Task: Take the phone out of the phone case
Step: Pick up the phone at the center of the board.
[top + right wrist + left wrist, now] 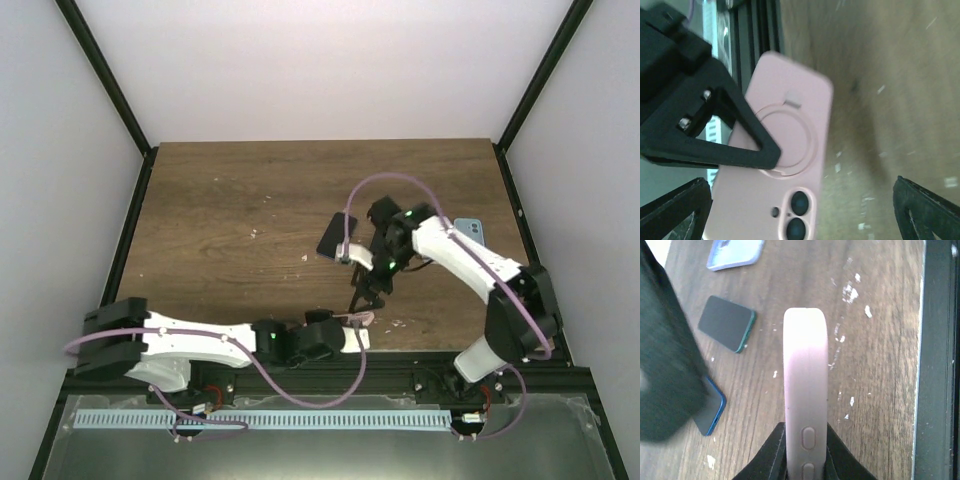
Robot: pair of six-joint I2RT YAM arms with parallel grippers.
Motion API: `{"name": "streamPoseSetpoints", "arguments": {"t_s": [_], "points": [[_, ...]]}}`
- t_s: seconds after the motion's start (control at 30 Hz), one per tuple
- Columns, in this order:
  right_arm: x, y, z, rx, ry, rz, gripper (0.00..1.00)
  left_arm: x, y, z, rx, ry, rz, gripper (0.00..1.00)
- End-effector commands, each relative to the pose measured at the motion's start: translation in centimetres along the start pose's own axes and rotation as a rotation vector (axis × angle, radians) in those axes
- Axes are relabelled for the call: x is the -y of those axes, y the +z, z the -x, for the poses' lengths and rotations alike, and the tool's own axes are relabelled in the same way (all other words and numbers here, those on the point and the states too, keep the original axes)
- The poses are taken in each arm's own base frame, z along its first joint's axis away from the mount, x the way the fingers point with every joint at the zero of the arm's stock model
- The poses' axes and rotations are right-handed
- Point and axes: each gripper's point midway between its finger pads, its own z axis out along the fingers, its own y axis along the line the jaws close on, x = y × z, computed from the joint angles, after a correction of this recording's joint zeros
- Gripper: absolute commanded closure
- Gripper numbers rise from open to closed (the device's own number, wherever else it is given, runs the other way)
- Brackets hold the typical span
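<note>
At the near edge of the table [220, 200], the left end effector [335, 335] is clenched on the pink phone case [356, 336], gripping it by its two broad faces. The left wrist view shows the case's buttoned side rising edge-on between the fingers [774, 455]. Just behind the case's back hangs the right end effector [800, 200], its jaws spread wide and touching nothing. Two camera lenses fill the case's cutout, so I judge the phone [798, 217] to be seated inside: the extraction is in hand, not yet done. The next move seems to call for the right end effector to close on a corner or lip of the case and peel it away while the left holds firm, or else to press the phone out through the lens opening. Elsewhere on the table lie a dark phone [335, 235] out of any case, a blue-edged phone [715, 412] half hidden, and a light blue case [470, 230]. Whether that case holds anything I cannot tell.
</note>
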Motion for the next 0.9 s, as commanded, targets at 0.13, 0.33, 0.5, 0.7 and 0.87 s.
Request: {"name": "streamPoseSetpoints", "arguments": {"t_s": [0.13,0.33,0.5,0.7,0.87], "points": [[-1.4,-10.8,7.9,0.315,-0.151,-0.211,0.00,-7.8,-6.8,0.3,0.167,-0.616,0.051,0.96],[-0.8,-15.3,10.5,0.502,-0.145,-0.351,0.00,-15.9,-13.8,-1.4,0.419,-1.013,0.085,1.00],[-2.6,-14.8,10.8,0.643,-0.187,-0.273,0.00,-20.4,-17.8,-2.6,0.644,-1.269,0.108,1.00],[-4.4,-12.4,11.4,0.683,-0.185,0.031,0.26,-21.3,-17.0,-2.1,0.835,-1.443,-0.014,1.00],[-3.8,-9.5,12.6,0.626,-0.120,0.141,0.31,-21.2,-17.2,-0.9,0.949,-1.411,-0.078,1.00]]}}
